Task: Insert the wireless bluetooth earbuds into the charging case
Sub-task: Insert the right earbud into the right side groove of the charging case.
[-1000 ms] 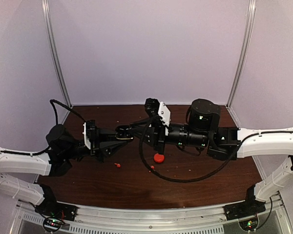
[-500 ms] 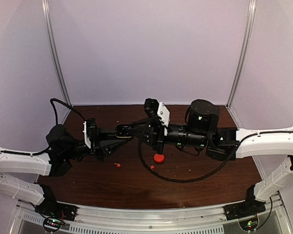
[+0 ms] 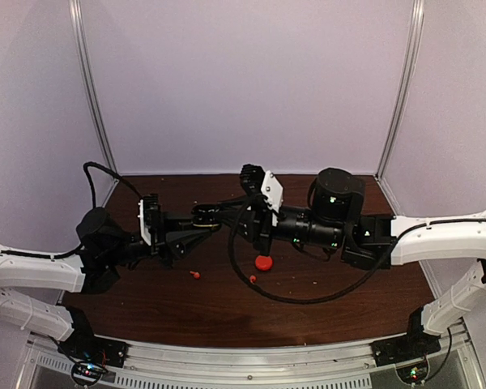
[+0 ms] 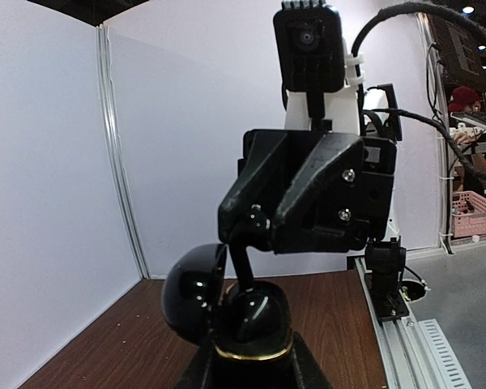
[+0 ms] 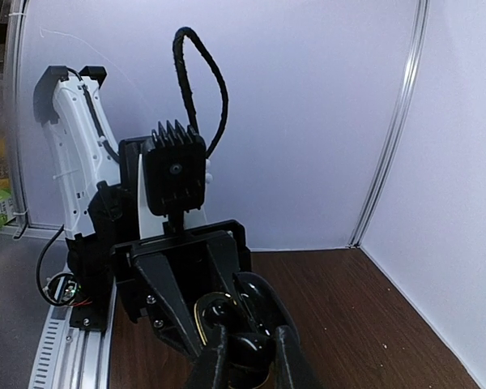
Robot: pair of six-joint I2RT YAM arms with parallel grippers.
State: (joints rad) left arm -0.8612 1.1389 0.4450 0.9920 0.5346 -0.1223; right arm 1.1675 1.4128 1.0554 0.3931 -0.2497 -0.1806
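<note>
Above the middle of the surface (image 3: 332, 284), my left hand (image 4: 251, 377) clamps the open charging case (image 4: 255, 316), its mouth facing my right hand (image 4: 249, 231). That one meets it head-on, pinched shut on what looks like a black earbud (image 4: 241, 263), its stem in line with the well.

From overhead I get soft, even light: the walls (image 3: 243, 81) read pale lilac, while the dark counter (image 3: 227, 312) stays dim and shows only faint shadows. On the 2 wrist views the backdrop is bright, and small highlights glint on the glossy black charging case (image 4: 255, 312). My own jaws look soft up close, and the corner post (image 4: 121, 162) bows slightly.
</note>
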